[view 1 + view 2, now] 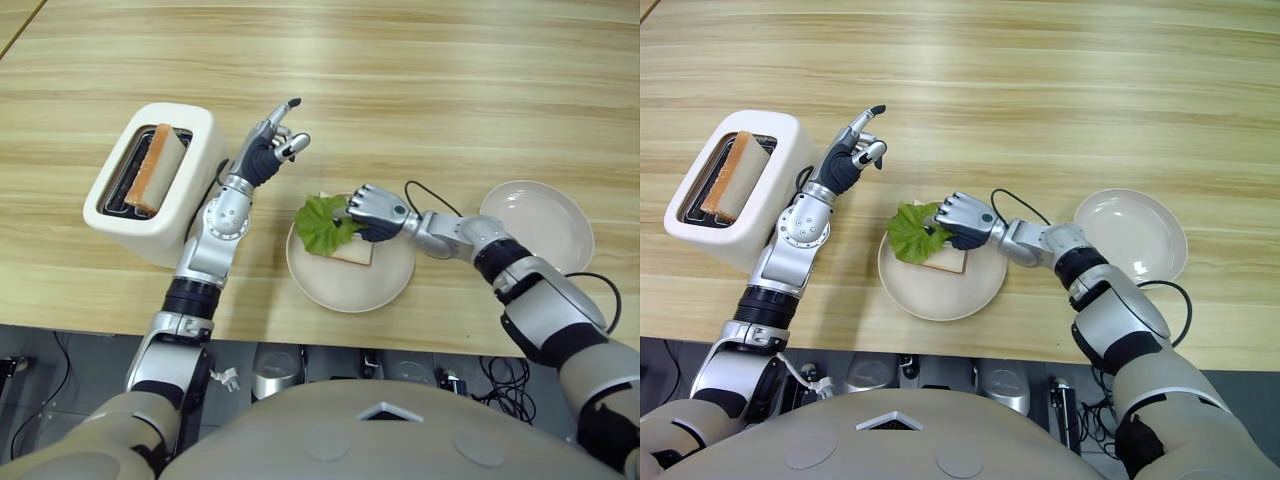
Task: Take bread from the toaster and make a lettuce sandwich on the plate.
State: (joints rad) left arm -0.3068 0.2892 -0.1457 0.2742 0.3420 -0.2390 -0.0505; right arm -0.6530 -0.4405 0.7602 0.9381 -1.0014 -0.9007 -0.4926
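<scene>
A cream toaster stands at the left with one slice of bread sticking out of its slot. On the round plate in front lies another bread slice with a green lettuce leaf on top of it. My right hand rests over the slice, fingers curled on the right edge of the lettuce. My left hand hangs above the table just right of the toaster, fingers loosely spread and holding nothing.
A second, empty plate sits at the right of the table. A black cable loops in the air behind my right wrist. The far half of the wooden table is bare.
</scene>
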